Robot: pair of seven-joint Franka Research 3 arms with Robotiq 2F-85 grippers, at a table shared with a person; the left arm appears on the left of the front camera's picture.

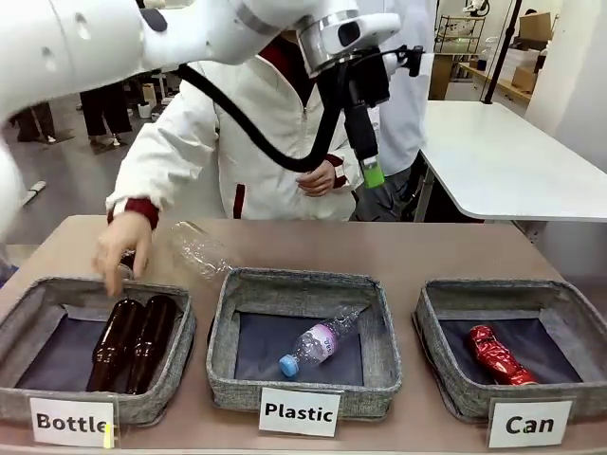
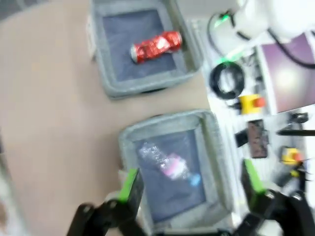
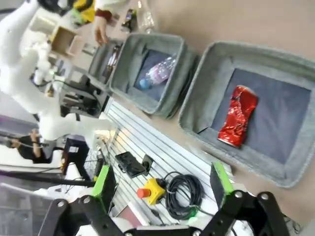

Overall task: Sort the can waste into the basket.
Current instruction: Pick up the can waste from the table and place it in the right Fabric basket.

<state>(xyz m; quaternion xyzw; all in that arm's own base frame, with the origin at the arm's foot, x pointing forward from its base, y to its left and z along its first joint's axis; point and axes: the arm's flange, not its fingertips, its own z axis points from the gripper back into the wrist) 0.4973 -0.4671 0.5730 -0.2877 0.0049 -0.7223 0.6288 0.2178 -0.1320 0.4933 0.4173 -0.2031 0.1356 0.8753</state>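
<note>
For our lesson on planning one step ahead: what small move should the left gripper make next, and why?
Probably swing the open left gripper toward the dark can under the person's hand, behind the Bottle basket. The red can already lies in the Can basket; the gripper hangs high, holding nothing.

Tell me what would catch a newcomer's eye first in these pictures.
The shiny red can lying alone in the Can basket at the right stands out most. Next comes the open left gripper hanging high over the middle Plastic basket. At the far left a person's hand is down at the table just behind the Bottle basket, which holds two brown bottles.
</note>
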